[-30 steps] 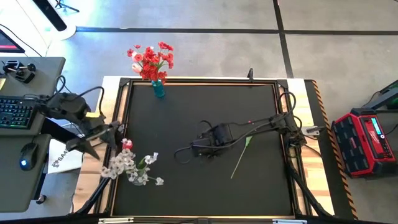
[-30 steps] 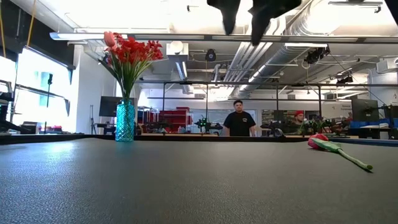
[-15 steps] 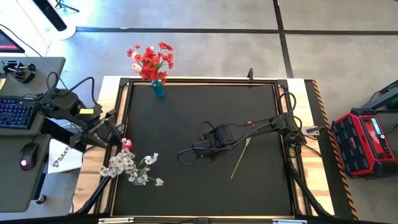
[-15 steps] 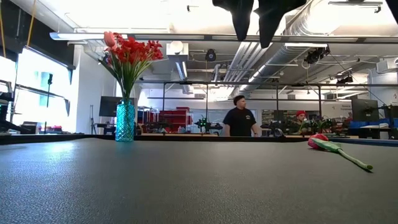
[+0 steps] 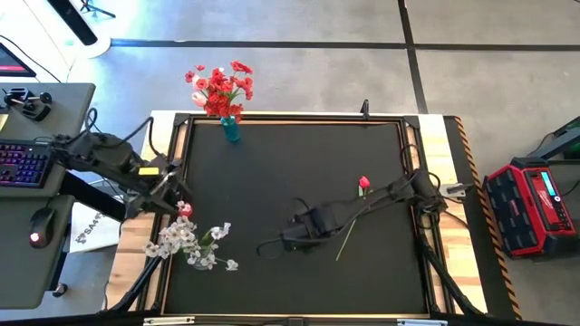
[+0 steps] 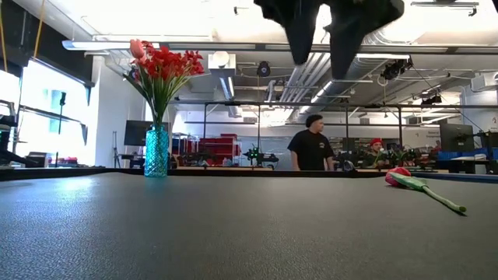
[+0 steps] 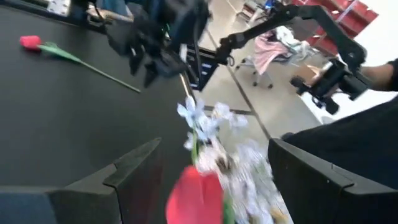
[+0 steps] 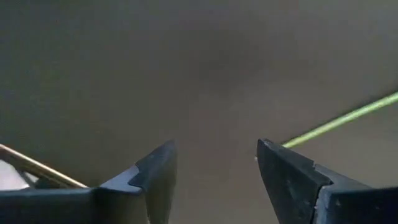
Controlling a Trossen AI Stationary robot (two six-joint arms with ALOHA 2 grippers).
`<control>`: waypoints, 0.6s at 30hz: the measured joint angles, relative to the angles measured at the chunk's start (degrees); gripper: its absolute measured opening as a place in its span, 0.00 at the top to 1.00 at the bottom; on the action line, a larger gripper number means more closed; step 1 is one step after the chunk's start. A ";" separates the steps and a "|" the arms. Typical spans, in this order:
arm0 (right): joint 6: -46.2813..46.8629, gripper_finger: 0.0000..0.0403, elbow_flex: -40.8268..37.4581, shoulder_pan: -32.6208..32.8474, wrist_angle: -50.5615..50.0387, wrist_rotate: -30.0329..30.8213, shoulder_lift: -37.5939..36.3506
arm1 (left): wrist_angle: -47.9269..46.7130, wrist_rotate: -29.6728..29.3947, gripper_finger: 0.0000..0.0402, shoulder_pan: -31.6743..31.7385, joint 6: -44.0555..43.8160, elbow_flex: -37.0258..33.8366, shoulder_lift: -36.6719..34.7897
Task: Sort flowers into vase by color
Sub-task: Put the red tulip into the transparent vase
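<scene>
- The right gripper [image 5: 272, 244] hangs over the mat's [image 5: 272, 163] middle, jaws parted and empty; its wrist view shows only bare mat between the fingers [image 8: 155, 177], with a green stem to one side.
- That stem belongs to the tulip [image 5: 363, 184], a red bud lying flat on the mat's right half, its stem running down toward the near edge and passing under the right arm. Judging by this, the gripper sits just beside the stem, well placed to pick it up next.
- The blue vase [image 5: 230, 129] stands at the far left edge, already full of red blooms [image 5: 220, 83]; the tulip likely belongs there.
- The left gripper [image 5: 172, 192] is at the mat's left edge, jaws wide and holding nothing, right above a clear vase [image 5: 201, 258] of white blossoms [image 5: 181, 237].
- A red bud [image 7: 194, 194] sits among those blossoms, between the left fingers [image 7: 134, 171] in the wrist view; it looks misplaced by colour, which may be why that gripper is poised there.
- A person [image 6: 310, 148] stands in the room beyond.
</scene>
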 joint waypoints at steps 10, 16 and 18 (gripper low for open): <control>12.74 0.48 -11.38 3.50 -2.50 -0.38 -0.02 | 5.22 -9.48 0.31 3.58 4.80 6.22 5.60; 20.10 0.48 -19.98 4.50 -8.52 0.06 -0.98 | 4.99 -10.53 0.31 6.70 4.96 6.71 8.95; 20.28 0.48 -24.06 4.26 -4.25 -0.05 -2.35 | 5.23 -10.66 0.31 7.46 5.14 6.36 10.78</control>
